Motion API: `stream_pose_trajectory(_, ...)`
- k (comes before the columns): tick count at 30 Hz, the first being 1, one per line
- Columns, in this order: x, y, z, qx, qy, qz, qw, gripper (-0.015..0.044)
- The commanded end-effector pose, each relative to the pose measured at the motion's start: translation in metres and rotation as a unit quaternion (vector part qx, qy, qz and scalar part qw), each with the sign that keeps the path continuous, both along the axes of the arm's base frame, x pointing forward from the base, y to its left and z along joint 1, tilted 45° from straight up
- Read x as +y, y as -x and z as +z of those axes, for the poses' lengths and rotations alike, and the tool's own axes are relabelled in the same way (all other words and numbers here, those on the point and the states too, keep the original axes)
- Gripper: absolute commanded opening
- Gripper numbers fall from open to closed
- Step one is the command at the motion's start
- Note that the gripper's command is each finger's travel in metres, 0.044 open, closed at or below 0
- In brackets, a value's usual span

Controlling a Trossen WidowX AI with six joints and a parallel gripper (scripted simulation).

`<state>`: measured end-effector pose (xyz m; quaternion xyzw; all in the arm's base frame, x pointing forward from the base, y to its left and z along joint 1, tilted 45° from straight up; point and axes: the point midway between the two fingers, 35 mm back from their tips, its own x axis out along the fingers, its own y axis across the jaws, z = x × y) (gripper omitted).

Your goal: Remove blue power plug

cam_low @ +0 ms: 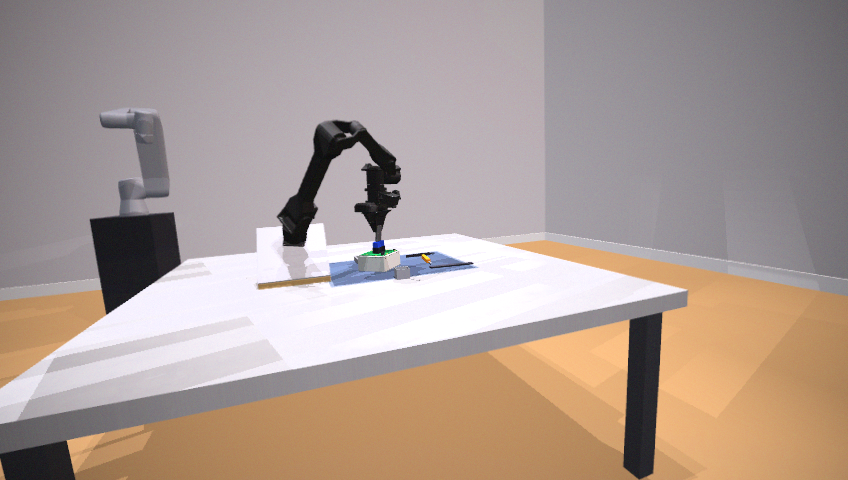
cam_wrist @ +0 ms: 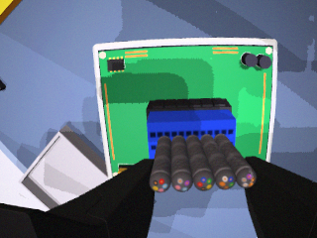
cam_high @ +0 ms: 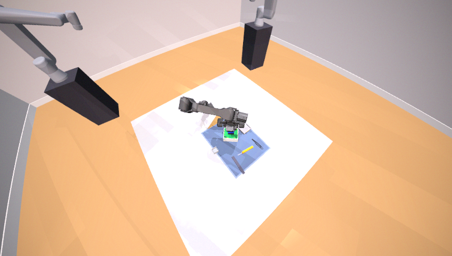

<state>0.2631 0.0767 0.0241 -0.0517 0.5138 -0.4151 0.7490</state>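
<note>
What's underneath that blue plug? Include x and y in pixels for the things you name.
Below the blue plug (cam_high: 231, 132) (cam_low: 378, 244) (cam_wrist: 192, 124) is a black socket (cam_wrist: 190, 105), its edge showing, on the green circuit board (cam_high: 226, 134) (cam_wrist: 134, 89). The plug covers the rest of the socket, so its pins and the board beneath can't be seen.

Around you, pale grey walls (cam_high: 364, 63) (cam_low: 267, 71) meet an orange-tan floor (cam_high: 364, 196) (cam_low: 357, 416); your white surface (cam_high: 269, 177) (cam_low: 357, 333) stands on dark legs (cam_low: 642, 392).
</note>
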Motion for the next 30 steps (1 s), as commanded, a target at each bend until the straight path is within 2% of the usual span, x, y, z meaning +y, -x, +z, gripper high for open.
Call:
stream_pose_trajectory(1, 0.016, 0.002, 0.012, 0.003, 0.012, 0.008, 1.0, 0.0)
stream_pose_trajectory(9, 0.02, 0.003, 0.016, 0.003, 0.012, 0.008, 1.0, 0.0)
stream_pose_trajectory(18, -0.002, -0.002, -0.006, 0.002, 0.012, 0.008, 1.0, 0.0)
stream_pose_trajectory(27, -0.002, -0.002, -0.006, 0.002, 0.012, 0.008, 1.0, 0.0236)
stream_pose_trajectory(30, -0.002, -0.002, -0.006, 0.002, 0.012, 0.008, 1.0, 0.025)
